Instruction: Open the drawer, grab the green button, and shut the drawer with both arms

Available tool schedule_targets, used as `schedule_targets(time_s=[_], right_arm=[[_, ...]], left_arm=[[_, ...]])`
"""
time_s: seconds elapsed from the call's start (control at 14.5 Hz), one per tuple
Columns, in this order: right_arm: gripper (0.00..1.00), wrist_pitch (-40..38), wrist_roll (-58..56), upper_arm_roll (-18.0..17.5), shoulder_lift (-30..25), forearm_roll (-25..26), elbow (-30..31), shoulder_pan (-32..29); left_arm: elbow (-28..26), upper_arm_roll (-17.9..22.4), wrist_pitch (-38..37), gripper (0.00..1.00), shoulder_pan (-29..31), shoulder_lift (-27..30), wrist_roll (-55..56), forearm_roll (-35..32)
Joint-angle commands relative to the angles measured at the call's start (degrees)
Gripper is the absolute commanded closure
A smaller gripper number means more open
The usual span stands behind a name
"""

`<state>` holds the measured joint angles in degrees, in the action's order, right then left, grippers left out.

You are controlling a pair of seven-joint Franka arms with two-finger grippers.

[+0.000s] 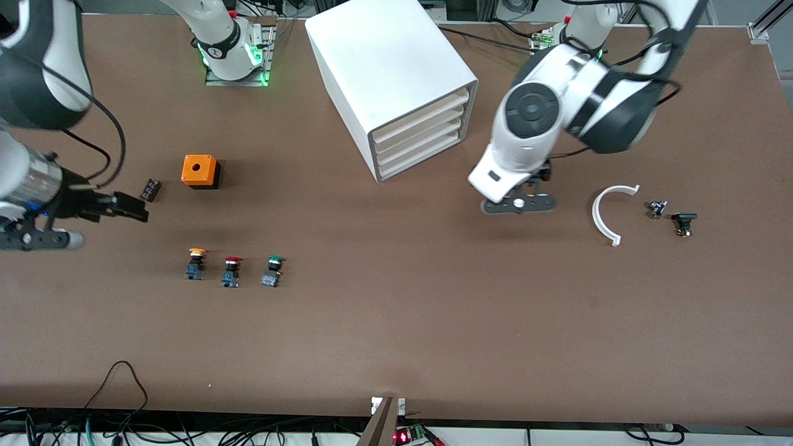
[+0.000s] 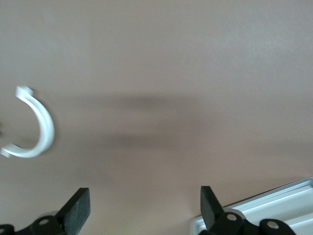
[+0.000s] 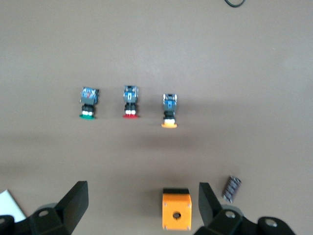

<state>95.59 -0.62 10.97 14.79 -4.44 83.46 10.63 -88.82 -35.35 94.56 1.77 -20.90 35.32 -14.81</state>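
Button (image 1: 272,271) with green cap, black-and-white middle, blue base.

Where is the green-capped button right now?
The green button stands on the table toward the right arm's end, last in a row beside the red button, nearer the front camera than the cabinet.

1. The table (image 1: 396,322) I'm working over looks like a matt brown board, smooth.
2. The cabinet (image 1: 384,68) reads as smooth white plastic with a soft sheen; its drawer (image 1: 421,153) fronts look matt.
3. The button (image 1: 272,271) has a glossy green cap on a blue plastic base.
4. The orange box (image 1: 200,170) looks like matt plastic.
5. The white curved piece (image 1: 604,214) appears smooth plastic.
6. The left gripper (image 2: 144,208) and right gripper (image 3: 142,205) fingers look matt black.
7. The arms (image 1: 557,105) carry glossy white shells.
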Motion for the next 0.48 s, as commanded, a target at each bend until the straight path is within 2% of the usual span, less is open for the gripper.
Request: schedule_targets(time_s=[0.0, 0.14, 0.21, 0.28, 0.41], right_arm=[[0.00, -7.32, -0.34, 0.02, -1.25, 1.53, -5.90, 0.26], [0.00, -11.12, -0.34, -0.16, -0.90, 3.03, -12.07, 0.61], [0.00, -11.65, -0.43, -0.25, -0.90, 3.55, -13.05, 0.70], [0.00, -12.18, -0.43, -0.16, -0.90, 3.82, -13.58, 0.70], [0.00, -14.81, -0.52, 0.01, -0.90, 4.17, -14.98, 0.70]], left_arm=[[1.37, -0.50, -3.15, 0.01, 4.36, 4.98, -12.08, -1.28], [1.37, 0.28, -3.07, 0.01, 7.18, 7.79, -20.35, -0.32], [1.02, 1.68, -2.89, 0.01, 8.50, 9.63, -23.51, 0.99], [0.50, 5.00, -2.80, 0.01, 8.34, 11.57, -26.16, 3.44], [-2.48, 15.17, -2.10, 0.01, 4.49, 15.78, -34.48, 10.20]])
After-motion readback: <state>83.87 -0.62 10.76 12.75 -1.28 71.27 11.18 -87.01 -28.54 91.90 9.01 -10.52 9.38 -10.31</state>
